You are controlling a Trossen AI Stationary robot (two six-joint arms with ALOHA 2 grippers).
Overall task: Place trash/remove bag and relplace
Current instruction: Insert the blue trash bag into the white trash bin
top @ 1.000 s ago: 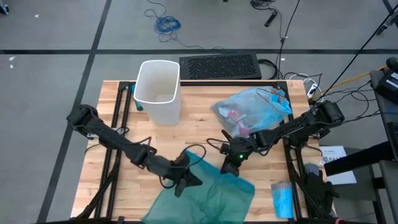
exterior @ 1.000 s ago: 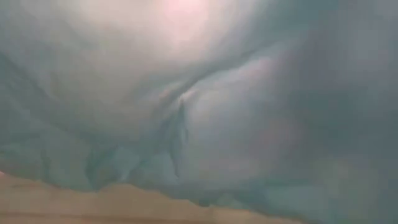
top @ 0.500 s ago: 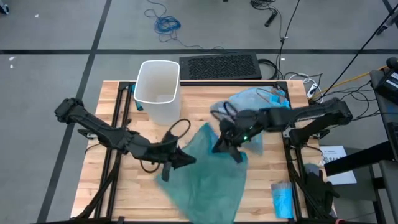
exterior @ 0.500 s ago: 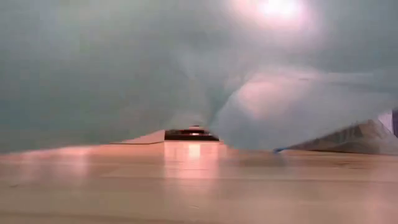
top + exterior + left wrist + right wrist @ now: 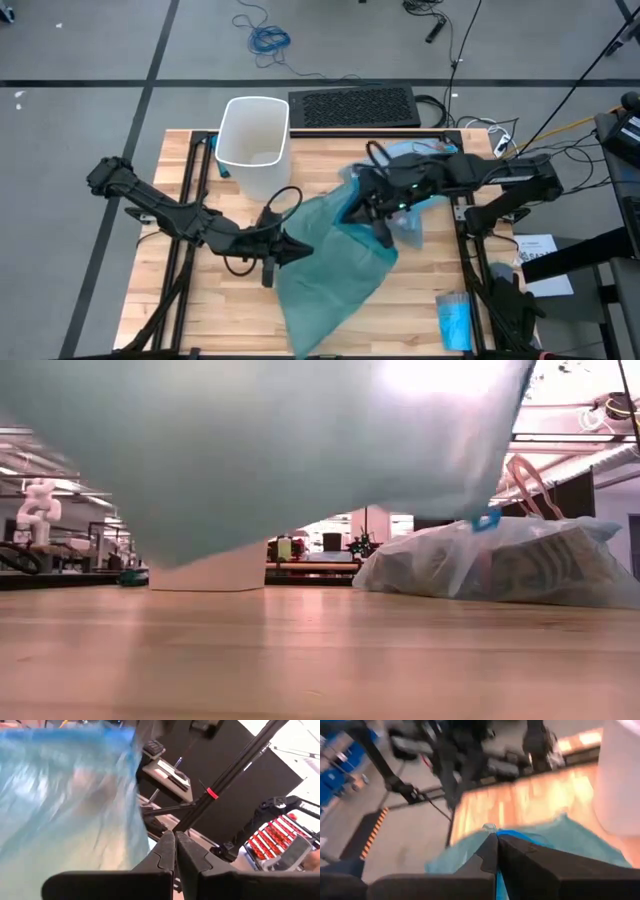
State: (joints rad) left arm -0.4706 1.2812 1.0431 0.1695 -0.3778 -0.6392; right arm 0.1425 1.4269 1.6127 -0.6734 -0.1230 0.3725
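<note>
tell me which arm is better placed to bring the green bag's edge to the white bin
Left, probably. The left gripper is shut on the teal-green bag at the edge nearest the white bin. The right gripper, also shut on it, sits farther off by the full bag.

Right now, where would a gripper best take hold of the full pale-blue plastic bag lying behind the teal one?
Probably the gathered neck of the full pale-blue plastic bag at the table's far-right edge, coming from above: the body bulges, while that bunched end looks thin enough to pinch.

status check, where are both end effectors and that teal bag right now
Left end effector and right end effector both shut on teal-green bag, lifted mid-table. Full pale blue bag sits behind. White bin empty, unlined.
</note>
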